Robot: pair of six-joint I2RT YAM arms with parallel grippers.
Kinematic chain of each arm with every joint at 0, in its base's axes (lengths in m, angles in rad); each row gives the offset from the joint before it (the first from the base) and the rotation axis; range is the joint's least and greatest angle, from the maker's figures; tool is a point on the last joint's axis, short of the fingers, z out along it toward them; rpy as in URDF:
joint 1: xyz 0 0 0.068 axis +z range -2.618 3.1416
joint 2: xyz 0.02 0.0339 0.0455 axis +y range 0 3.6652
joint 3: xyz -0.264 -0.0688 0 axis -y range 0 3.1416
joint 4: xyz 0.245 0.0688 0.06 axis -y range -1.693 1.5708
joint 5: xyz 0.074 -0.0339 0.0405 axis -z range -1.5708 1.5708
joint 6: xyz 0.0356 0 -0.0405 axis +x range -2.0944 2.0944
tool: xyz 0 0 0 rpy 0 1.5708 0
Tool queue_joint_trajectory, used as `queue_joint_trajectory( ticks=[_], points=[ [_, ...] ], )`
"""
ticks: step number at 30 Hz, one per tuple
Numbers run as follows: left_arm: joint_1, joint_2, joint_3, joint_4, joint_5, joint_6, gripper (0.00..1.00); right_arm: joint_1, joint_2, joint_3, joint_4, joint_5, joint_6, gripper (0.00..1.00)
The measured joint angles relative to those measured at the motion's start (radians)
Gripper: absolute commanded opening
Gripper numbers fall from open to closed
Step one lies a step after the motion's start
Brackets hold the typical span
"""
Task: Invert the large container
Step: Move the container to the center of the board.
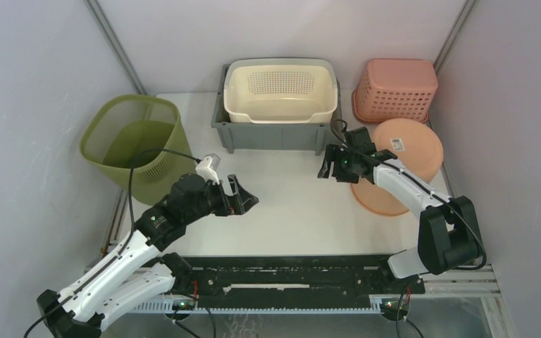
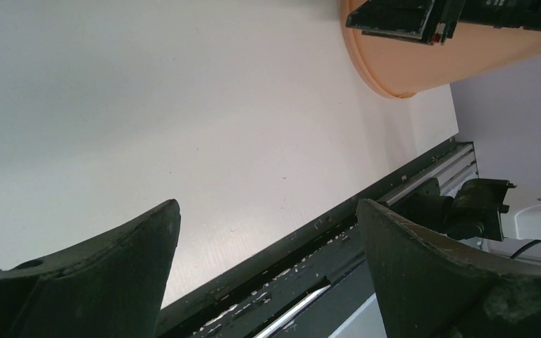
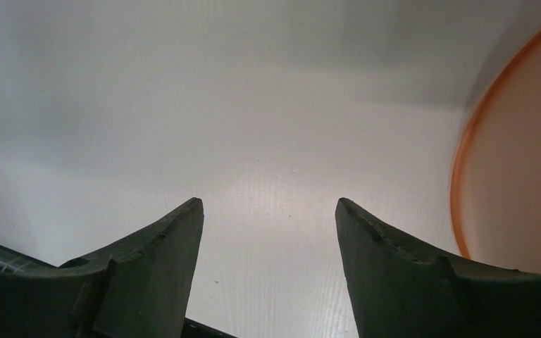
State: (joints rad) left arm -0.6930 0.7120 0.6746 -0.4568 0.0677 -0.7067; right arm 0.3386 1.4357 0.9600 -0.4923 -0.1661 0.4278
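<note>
From above, the orange basin [image 1: 403, 158] stood at the right side of the white surface [image 1: 289, 204]. Its flat bottom with a white label [image 1: 399, 144] faced up and its wide rim lay down on the surface. The right hand [image 1: 333, 165] hovered just beside the basin's left edge. Its jaws stood apart and held nothing. The left hand [image 1: 244, 199] was over the middle-left of the surface, well apart from the basin, with its jaws spread wide and nothing between them. At the back there was a grey crate [image 1: 271, 134] with a cream basket [image 1: 282, 88] inside it. A pink basket [image 1: 394, 88] sat bottom up in the back right corner, near the basin. A green mesh bin [image 1: 130, 137] stood tilted at the left edge.

In the left wrist view, the two dark fingers [image 2: 113, 264] were far from each other, and the bare surface and the black rail at its edge showed between them. The orange basin appeared at the top right with the right hand in front of it. A black rail [image 2: 303, 250] ran along the edge of the surface.

In the right wrist view, the fingers [image 3: 162, 260] were parted over the bare surface and gripped nothing. The curved rim of the basin showed at the right side, just beside the right finger. I could not tell if the finger touched it.
</note>
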Motion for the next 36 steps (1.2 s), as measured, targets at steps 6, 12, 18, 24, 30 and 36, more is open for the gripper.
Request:
queue_joint_trajectory(
  ticks=[6, 12, 18, 24, 30, 36],
  points=[
    [0.000, 0.006, 0.000, 0.003, -0.002, 0.000, 1.00, -0.047, -0.016, 0.000, 0.000, -0.016, -0.012, 0.79],
    [0.000, -0.007, 0.000, -0.006, -0.011, 0.000, 1.00, -0.055, -0.096, 0.000, -0.032, -0.027, -0.029, 0.79],
    [0.000, -0.035, 0.000, -0.026, -0.016, 0.000, 1.00, -0.042, -0.216, -0.002, -0.087, -0.043, -0.046, 0.79],
    [0.000, -0.069, 0.000, -0.034, -0.035, -0.001, 1.00, 0.016, -0.285, -0.033, -0.127, -0.032, -0.056, 0.79],
    [0.000, -0.085, 0.000, -0.042, -0.039, -0.001, 1.00, 0.030, -0.302, -0.091, -0.150, -0.018, -0.056, 0.79],
    [0.000, -0.096, 0.000, -0.063, -0.040, -0.001, 1.00, 0.017, -0.299, -0.103, -0.152, -0.006, -0.056, 0.79]
  ],
)
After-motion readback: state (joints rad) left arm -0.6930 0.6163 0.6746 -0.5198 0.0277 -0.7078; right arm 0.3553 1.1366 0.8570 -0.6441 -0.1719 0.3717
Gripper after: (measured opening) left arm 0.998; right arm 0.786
